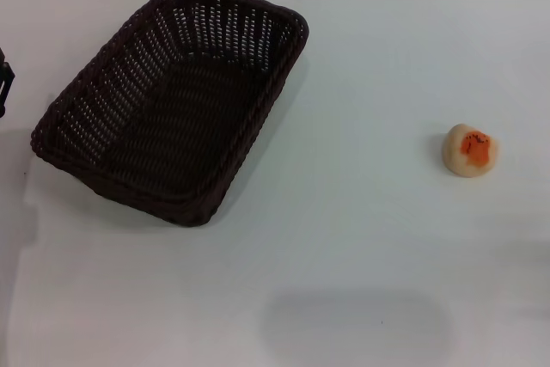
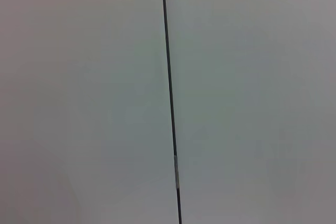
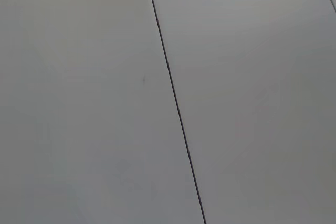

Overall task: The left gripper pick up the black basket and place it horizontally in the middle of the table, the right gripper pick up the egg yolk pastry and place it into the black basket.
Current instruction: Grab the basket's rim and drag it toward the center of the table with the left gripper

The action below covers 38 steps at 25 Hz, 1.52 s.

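- The black basket (image 1: 172, 100) lies on the left half of the table (image 1: 361, 238), set on a diagonal, its open side up and nothing inside it.
- The egg yolk pastry (image 1: 470, 149) sits on the table well apart from the basket, over on the right, orange patch facing up.
- The left gripper (image 1: 4, 83) shows only as a dark sliver at the left edge, beside the basket; I cannot tell how its fingers stand.
- Both wrist views show only pale panels split by a thin dark seam (image 2: 170, 103).
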{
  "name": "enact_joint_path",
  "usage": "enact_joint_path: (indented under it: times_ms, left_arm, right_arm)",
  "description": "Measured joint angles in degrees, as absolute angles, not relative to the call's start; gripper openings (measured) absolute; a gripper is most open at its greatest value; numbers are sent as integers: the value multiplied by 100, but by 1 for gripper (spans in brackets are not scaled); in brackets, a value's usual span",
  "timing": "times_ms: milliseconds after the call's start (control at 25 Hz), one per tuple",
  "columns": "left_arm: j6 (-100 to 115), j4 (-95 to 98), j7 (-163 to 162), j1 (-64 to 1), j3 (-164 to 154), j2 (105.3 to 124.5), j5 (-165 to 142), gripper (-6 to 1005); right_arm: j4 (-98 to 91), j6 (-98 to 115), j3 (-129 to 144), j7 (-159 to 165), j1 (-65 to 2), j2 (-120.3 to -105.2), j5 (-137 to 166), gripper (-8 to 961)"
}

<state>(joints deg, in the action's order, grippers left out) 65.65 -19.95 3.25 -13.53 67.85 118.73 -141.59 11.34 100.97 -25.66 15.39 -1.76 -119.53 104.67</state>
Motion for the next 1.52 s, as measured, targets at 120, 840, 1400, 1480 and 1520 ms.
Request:
enact_joint_path:
  times_ms: [120,840,1400,1480,1520]
  left_arm:
    - [6565,-1995,325,-1351,6785,11873,-14159,798]
    - [5126,-3444,254,-1485,6857,11235,-14392,795]
    - [-1460,-8119,658,-1395,8013,10543,-16199,793]
    - [-2916,-8594,1714,-1603,8624,11031,-16180,793]
    - [-3150,-8637,1897,-1648,8726,11105,-16175,792]
  right_arm:
    - [1134,10097,-2566,1539,-176,-11953,10467,816]
    - [1134,10097,-2471,1564,-202,-11945,10467,817]
    - [1134,10091,-2451,1588,-211,-11944,10468,816]
    - [1134,10072,-2434,1589,-220,-11943,10468,816]
    - [1134,10065,-2426,1589,-226,-11943,10468,816]
